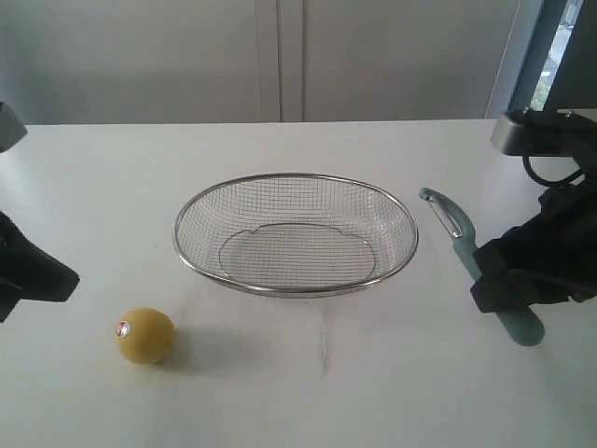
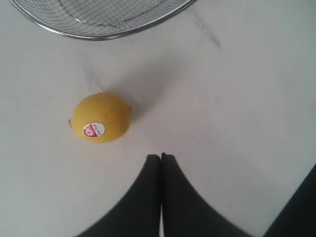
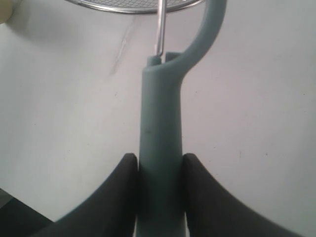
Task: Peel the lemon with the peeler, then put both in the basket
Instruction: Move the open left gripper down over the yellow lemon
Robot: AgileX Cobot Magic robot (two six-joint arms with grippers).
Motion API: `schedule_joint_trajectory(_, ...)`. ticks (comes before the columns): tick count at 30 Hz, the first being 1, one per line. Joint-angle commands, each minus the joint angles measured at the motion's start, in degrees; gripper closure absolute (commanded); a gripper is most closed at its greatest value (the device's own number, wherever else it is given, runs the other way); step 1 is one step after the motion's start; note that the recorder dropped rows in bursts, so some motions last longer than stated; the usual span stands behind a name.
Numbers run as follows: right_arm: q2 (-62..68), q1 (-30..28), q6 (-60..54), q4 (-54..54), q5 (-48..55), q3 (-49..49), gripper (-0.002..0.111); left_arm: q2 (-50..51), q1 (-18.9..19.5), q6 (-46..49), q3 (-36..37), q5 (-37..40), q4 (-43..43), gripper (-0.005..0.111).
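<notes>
Table state, exterior view: the basket (image 1: 295, 289) sits near the middle of the white table (image 1: 326, 401), upright, with nothing inside its mesh. The lemon (image 1: 145, 335) lies on the table on the left side, in front of the basket and apart from it. Its red-and-white sticker (image 1: 123, 328) faces up and to the left. The peeler (image 1: 464, 250) is to the right of the basket, not touching the rim, with its metal blade head at the far end and the handle running back toward the near right.

Left gripper (image 2: 161, 157): in its wrist view we see the two dark fingers pressed together with nothing between them. The lemon (image 2: 101, 117) lies on the table just beyond the tips, to one side, without contact. The basket rim (image 2: 98, 35) shows farther off.

Right gripper (image 3: 159, 160): we see its fingers (image 3: 123, 182) closed against both sides of the peeler's (image 3: 160, 113) blue-grey handle, so it is clamped on the handle. The blade end points toward the basket rim (image 3: 133, 9). The peeler is raised off the table
</notes>
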Motion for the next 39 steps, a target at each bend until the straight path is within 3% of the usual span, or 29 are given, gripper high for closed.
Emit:
schedule_joint_trajectory(1,-0.3,-0.3,-0.7,0.2,-0.5,0.2,0.108,5.3,-0.2,-0.8,-1.5,1.9,0.7,0.107)
schedule_joint_trajectory(4,-0.3,-0.3,-0.7,0.2,-0.5,0.2,0.108,8.5,-0.2,-0.3,-1.5,1.2,2.7,0.107)
schedule_joint_trajectory(7,-0.3,-0.3,-0.7,0.2,-0.5,0.2,0.108,10.6,-0.2,7.7,-1.5,-0.2,3.7,0.107)
schedule_joint_trajectory(11,-0.3,-0.3,-0.7,0.2,-0.6,0.2,0.108,13.5,-0.2,36.3,-1.5,-1.3,1.4,0.107)
schedule_joint_trajectory(15,-0.3,-0.3,-0.7,0.2,-0.6,0.2,0.108,15.7,-0.2,58.6,-1.5,-7.4,-2.0,0.107)
schedule_joint_trajectory(20,-0.3,-0.3,-0.7,0.2,-0.6,0.2,0.108,17.5,-0.2,71.7,-1.5,-9.6,-3.2,0.105)
schedule_joint_trajectory(24,-0.3,-0.3,-0.7,0.2,-0.6,0.2,0.108,17.8,-0.2,71.7,-1.5,-8.7,-5.0,0.086)
schedule_joint_trajectory(31,-0.3,-0.3,-0.7,0.2,-0.6,0.2,0.108,17.8,-0.2,71.8,-1.5,-8.6,-5.9,0.017)
schedule_joint_trajectory(33,-0.3,-0.3,-0.7,0.2,-0.6,0.2,0.108,17.8,-0.2,71.8,-1.5,-8.6,-5.9,0.011)
schedule_joint_trajectory(39,-0.3,-0.3,-0.7,0.2,-0.6,0.2,0.108,17.8,-0.2,71.8,-1.5,-8.2,-9.0,0.011)
